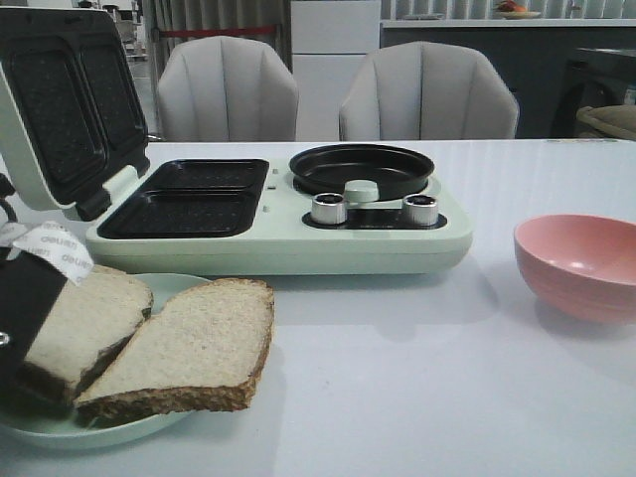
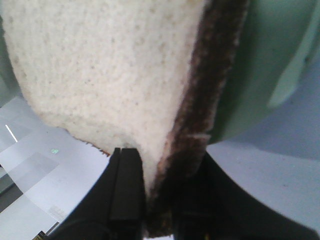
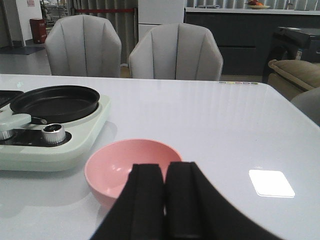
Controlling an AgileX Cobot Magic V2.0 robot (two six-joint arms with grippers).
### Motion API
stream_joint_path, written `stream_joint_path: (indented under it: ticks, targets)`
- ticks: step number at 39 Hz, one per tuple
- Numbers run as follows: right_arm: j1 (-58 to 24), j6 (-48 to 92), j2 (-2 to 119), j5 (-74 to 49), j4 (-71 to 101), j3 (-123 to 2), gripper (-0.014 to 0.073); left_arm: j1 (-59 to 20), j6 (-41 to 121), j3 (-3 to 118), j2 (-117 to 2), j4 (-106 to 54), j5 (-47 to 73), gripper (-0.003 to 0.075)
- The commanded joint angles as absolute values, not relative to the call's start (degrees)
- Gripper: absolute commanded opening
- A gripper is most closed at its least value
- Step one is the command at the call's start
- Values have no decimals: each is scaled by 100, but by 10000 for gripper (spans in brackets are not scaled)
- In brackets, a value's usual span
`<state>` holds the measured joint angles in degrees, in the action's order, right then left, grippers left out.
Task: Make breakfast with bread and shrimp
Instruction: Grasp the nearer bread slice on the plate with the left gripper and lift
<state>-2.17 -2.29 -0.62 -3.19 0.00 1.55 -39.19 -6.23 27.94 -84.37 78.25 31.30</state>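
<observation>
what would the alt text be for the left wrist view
Close-up of the left tool with its two black fingers closed on the edge of a bread slice, pale crumb filling most of the frame and dark crust running down one side. A pale green plate and the white table show behind it.

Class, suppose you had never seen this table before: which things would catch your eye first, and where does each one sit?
Two slices of bread on a pale green plate fill the near left, and the left gripper is shut on the edge of one slice. Behind them stands the mint-green appliance, its lid raised at the left and a black pan on its right half. A pink bowl sits at the right, near the closed right gripper.
</observation>
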Motion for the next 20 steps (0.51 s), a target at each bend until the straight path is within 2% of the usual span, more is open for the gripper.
stream_joint_path:
  ticks: [1,11,20]
  targets:
    - [-195,-191,-180,117,-93,54,153,-4079,-703,2886,-8006,7705,3385,134]
    - [-195,-191,-180,117,-93,54,153,-4476,-703,2969,-7062,7536,3507,134]
    - [-195,-191,-180,117,-93,54,153,-4446,-725,3583,-6820,7846,3807,134]
